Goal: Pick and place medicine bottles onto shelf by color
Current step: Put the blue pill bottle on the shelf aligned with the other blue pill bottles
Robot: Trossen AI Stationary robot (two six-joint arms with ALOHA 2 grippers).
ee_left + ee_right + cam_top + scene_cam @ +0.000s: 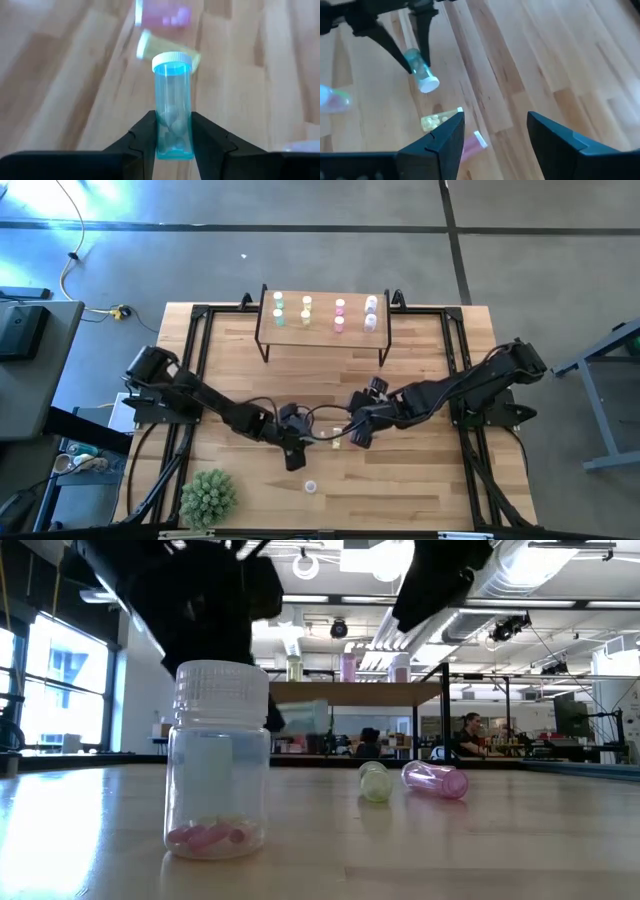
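My left gripper [173, 122] is shut on a pale green bottle [172, 95] with a white cap, above the table's middle; the bottle also shows in the right wrist view [420, 70] and the low view [305, 717]. My right gripper [495, 125] is open and empty, well above a yellow bottle [437, 121] and a pink bottle [470, 142] that lie on their sides. A clear bottle with pink pills [218, 765] stands upright near the front edge. The shelf [322, 332] at the far middle carries green, yellow, pink and whitish bottles in columns. My left gripper pinches the green bottle's bottom end [174, 142] between its two fingers, one on each side of the wall. The bottle lies along the fingers, with its capped end [171, 60] sticking out beyond the fingertips. It is lifted clear of the table.
A spiky green plant ball [208, 498] sits at the near left corner. Black frame rails [196, 350] run along the table's left and right sides. Bare wood lies between the shelf and the grippers.
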